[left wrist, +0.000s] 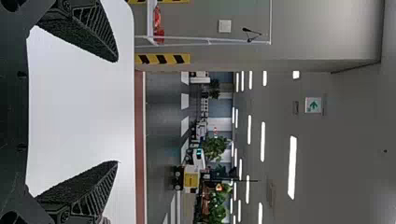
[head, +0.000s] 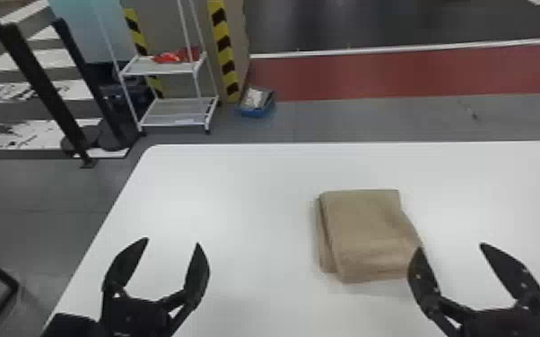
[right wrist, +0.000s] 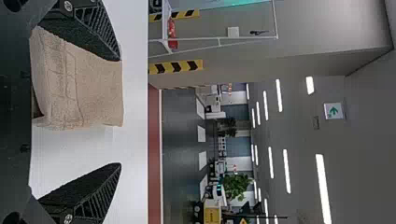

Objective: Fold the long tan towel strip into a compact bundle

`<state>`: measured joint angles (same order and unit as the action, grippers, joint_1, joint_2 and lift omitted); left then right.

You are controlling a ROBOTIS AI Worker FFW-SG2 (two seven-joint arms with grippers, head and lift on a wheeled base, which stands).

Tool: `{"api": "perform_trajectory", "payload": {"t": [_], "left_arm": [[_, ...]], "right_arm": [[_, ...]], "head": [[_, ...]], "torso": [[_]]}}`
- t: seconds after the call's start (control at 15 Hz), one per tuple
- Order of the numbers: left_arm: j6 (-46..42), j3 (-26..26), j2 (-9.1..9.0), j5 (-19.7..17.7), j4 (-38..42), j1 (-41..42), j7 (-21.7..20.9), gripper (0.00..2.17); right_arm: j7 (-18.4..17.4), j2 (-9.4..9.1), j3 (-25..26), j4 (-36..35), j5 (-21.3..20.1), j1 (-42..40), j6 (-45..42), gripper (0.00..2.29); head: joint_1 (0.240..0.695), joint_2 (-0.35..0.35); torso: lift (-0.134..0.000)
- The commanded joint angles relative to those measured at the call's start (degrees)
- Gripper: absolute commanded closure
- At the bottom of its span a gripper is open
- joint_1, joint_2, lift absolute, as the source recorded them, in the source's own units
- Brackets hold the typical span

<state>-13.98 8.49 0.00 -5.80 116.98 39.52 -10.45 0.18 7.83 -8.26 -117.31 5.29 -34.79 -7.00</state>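
The tan towel [head: 367,233] lies on the white table [head: 237,192] as a compact, roughly rectangular bundle, its layers slightly out of line along the left side and its right side slanting outward toward the robot. The right gripper [head: 450,246] is just beside the bundle's near right corner, its fingers spread wide with nothing gripped. Its left finger overlaps that corner in the head view; the two do not touch. The left gripper [head: 172,241] is over the table well to the left of the towel, also spread apart and empty. Past the table's far edge, a blue bin [head: 258,110] sits on the floor near a white rack [head: 161,67], which holds something red [head: 168,58] on its upper shelf.
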Motion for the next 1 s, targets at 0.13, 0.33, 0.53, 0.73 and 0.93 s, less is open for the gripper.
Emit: {"api": "perform_trajectory", "payload": {"t": [0.13,0.33,0.53,0.73,0.93], "left_arm": [[0.05,-0.14,-0.15,-0.09,0.09,-0.14,-0.18,0.09],[0.05,-0.31,-0.15,-0.09,0.17,-0.14,-0.1,0.09],[0.05,-0.93,-0.15,0.0,0.61,-0.14,-0.18,0.09],[0.4,-1.37,-0.15,0.17,1.4,-0.23,-0.18,0.09],[1.28,-1.63,-0.15,0.52,1.32,-0.58,0.17,0.09]], "right_arm": [[0.0,-0.27,0.0,-0.11,-0.02,-0.1,-0.07,0.08],[0.0,-0.27,0.09,-0.11,-0.02,-0.01,-0.07,0.08],[0.0,-0.54,0.35,-0.02,-0.02,-0.01,0.1,0.08],[0.0,-0.54,0.35,0.07,-0.02,0.08,0.1,0.08],[-0.09,-0.1,0.35,0.33,0.16,0.34,0.28,0.08]], "head": [[0.695,0.16],[0.695,0.159],[0.695,0.155],[0.695,0.142],[0.695,0.137]], "torso": [[-0.119],[-0.119],[-0.119],[-0.119],[-0.119]]}}
